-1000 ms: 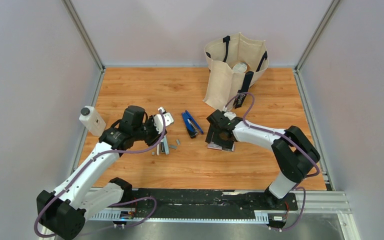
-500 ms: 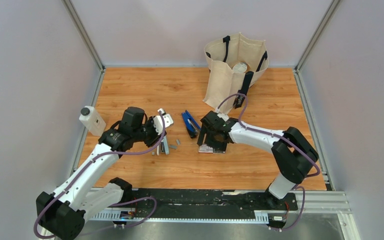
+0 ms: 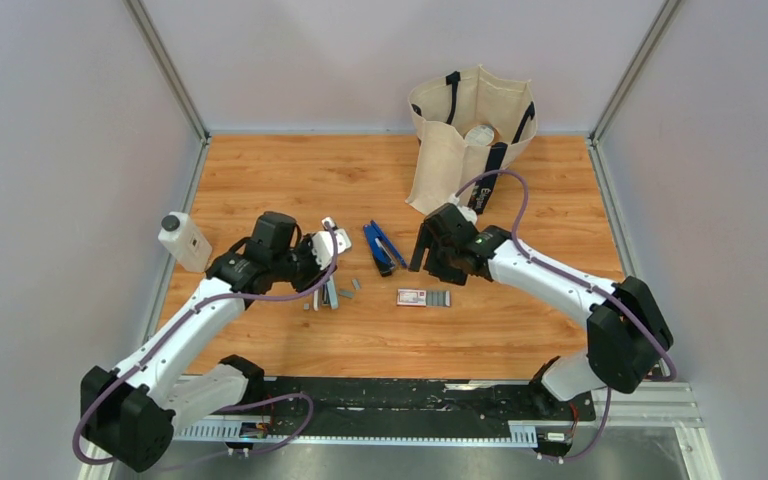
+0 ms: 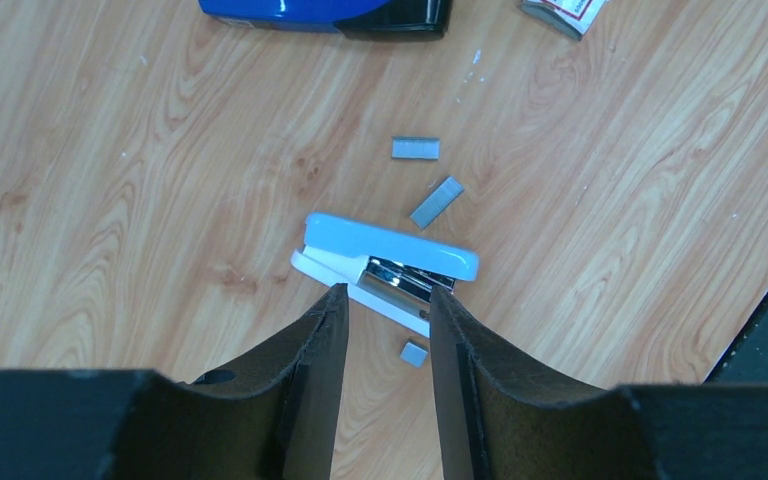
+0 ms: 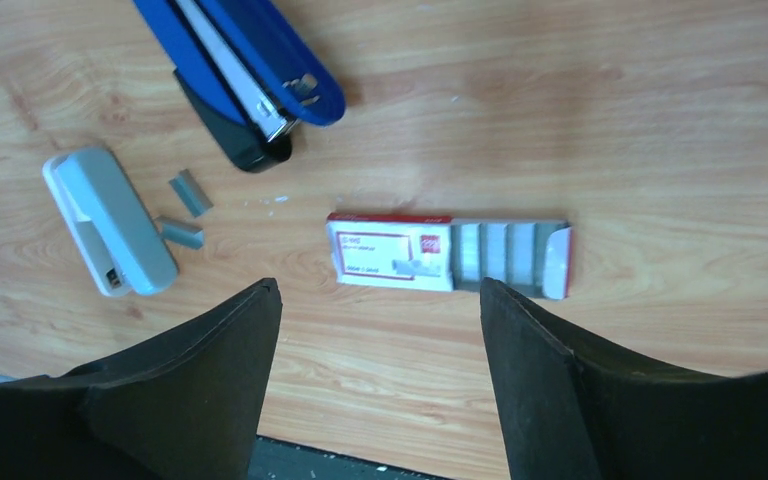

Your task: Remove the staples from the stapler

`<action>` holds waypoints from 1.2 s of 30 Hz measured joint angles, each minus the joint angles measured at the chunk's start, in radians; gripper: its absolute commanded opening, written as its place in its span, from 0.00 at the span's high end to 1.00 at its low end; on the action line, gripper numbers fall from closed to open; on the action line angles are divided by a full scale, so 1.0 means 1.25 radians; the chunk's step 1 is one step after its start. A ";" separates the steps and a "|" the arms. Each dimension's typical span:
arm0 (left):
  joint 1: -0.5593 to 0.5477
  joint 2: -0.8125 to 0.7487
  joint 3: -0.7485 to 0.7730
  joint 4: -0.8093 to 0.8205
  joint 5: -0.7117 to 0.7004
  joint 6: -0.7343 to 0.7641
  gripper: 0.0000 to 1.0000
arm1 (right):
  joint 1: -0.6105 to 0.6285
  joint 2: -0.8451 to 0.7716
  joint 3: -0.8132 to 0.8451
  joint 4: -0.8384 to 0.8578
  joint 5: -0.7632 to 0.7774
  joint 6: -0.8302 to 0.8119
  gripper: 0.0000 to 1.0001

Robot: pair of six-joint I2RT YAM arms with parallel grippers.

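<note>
The dark-blue stapler (image 3: 382, 247) with a black end lies hinged open on the wood table (image 3: 290, 180), between the two arms. Its metal channel (image 5: 232, 68) shows; whether staples sit in it I cannot tell. A few loose staple strips (image 4: 415, 148) lie near a pale grey stapler (image 4: 390, 255). My left gripper (image 4: 388, 300) hovers over that pale stapler, open, with the stapler's edge and a small staple piece in view below, between its fingers. My right gripper (image 5: 378, 290) is wide open and empty, raised right of the dark-blue stapler (image 5: 250, 60).
A red-and-white staple box (image 3: 424, 297) lies on the table with its tray (image 5: 510, 255) slid out. A canvas tote bag (image 3: 470, 140) stands at the back. A white bottle (image 3: 184, 240) stands at the left edge. A black rail (image 3: 410, 400) runs along the near edge.
My right gripper has lifted off the staple box and pulled back toward the bag, leaving the box uncovered and a little further left. The left arm has barely moved.
</note>
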State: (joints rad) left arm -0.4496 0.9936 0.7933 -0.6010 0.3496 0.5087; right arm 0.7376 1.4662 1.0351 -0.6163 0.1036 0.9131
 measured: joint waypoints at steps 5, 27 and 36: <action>-0.029 0.072 0.000 -0.001 -0.012 0.023 0.57 | -0.054 0.005 -0.005 0.011 0.017 -0.065 0.31; -0.164 0.395 0.074 -0.006 -0.057 0.210 0.54 | -0.078 0.154 -0.081 0.190 0.041 -0.167 0.37; -0.171 0.425 0.074 -0.007 -0.058 0.251 0.53 | -0.065 0.097 -0.163 0.263 0.041 -0.168 0.40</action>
State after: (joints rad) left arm -0.6632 1.5249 0.8852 -0.6094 0.2775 0.8223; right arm 0.6563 1.5871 0.8314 -0.2874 0.1543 0.7033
